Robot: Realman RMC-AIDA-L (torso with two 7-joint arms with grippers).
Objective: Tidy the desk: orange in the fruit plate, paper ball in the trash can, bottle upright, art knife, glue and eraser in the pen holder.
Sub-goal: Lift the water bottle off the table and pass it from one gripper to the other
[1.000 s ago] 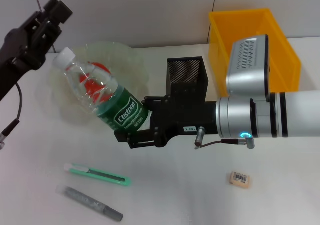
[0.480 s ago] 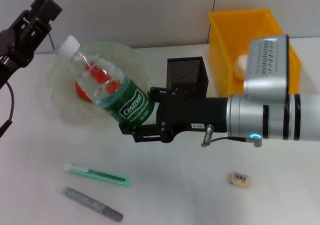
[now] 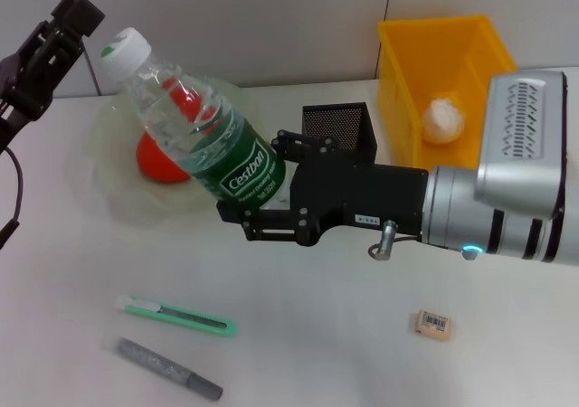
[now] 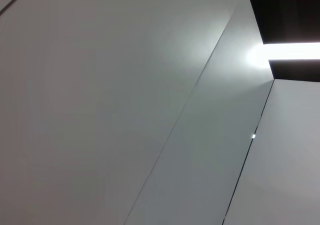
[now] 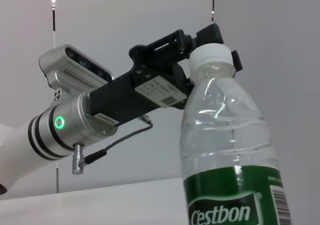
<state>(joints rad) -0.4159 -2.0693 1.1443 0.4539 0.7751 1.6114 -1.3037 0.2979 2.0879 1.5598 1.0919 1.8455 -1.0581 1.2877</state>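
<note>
Fingers of my right gripper [image 3: 242, 219] clamp the bottle [image 3: 194, 134] at its green label, tilted above the desk [image 3: 326, 335] beside the fruit plate [image 3: 122, 203]. I should level it fully before lowering. My left gripper [image 3: 50, 41] is raised, fingers opening.

Pale wall panels [image 4: 100, 85] with thin seams; bright light strip [image 4: 292, 51] on dark ceiling.
</note>
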